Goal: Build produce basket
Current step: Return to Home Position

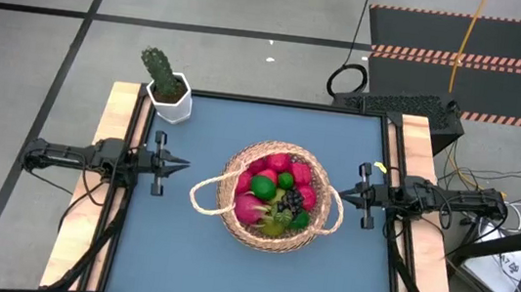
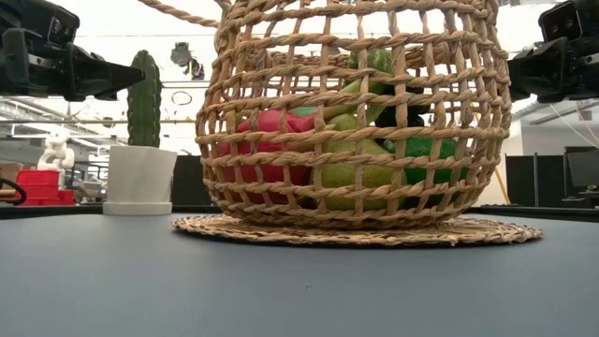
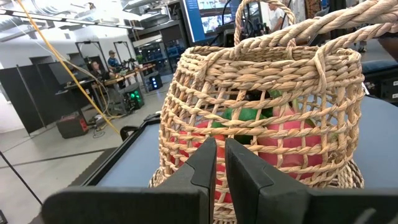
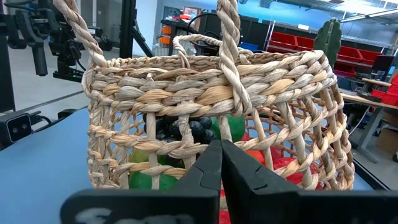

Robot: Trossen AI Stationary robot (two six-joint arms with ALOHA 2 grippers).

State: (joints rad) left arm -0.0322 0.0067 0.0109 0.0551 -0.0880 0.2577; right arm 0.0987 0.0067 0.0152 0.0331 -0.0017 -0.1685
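Observation:
The round tan wicker basket (image 1: pixel 233 176) stands on its flat woven base (image 2: pixel 356 230) in the middle of the blue table. It is filled with the produce (image 1: pixel 275 193): red and pink fruits, green limes (image 1: pixel 263 186), a dark grape bunch (image 1: pixel 291 202) and yellow-green pears (image 2: pixel 360 173). My left gripper (image 1: pixel 186 167) hovers level to the basket's left, shut, its tips pointing at the basket wall (image 3: pixel 261 81) with a short gap to it. My right gripper (image 1: pixel 336 192) hovers level at the basket's right, shut and empty, close to the looped handle (image 4: pixel 231 56).
A white pot with a green cactus (image 1: pixel 166 91) stands at the table's far left corner. The basket's left loop handle (image 1: pixel 204 197) sticks out over the table, higher than my left gripper. Bare blue table (image 1: pixel 255 283) runs along the near edge.

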